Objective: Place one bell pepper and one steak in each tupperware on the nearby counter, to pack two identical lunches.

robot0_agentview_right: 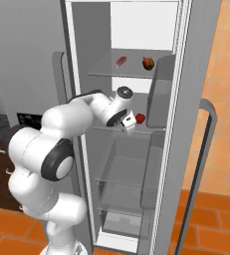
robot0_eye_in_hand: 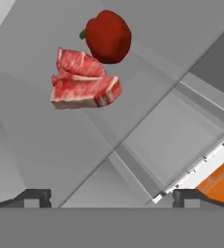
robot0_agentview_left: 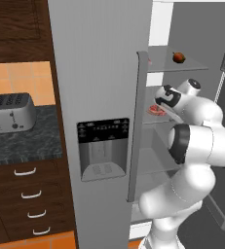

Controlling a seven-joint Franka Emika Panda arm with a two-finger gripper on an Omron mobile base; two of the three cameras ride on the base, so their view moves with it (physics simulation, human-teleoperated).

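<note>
1. Bell pepper and steak on the middle fridge shelf appear close up in the hand view, lying just beside each other, apparently touching; the right base view gives the same pepper as a small red spot just past the gripper, and the left base view shows the same steak as a pink patch beside the hand.
2. Both base views add a second bell pepper on the upper shelf; the right base view also has a second steak lying to its left, well apart from it.
3. Left base view best takes in the black marbled counter with a silver toaster, left of the grey fridge door.
4. Close up, the pepper is round, glossy red with a dark green stem; the steak is a thick pinkish-red slab with pale streaks.
5. Gripper reaches into the open fridge at the middle shelf, its jaws spread wide and empty; pepper and steak lie ahead of the fingertips, clear of them.
</note>
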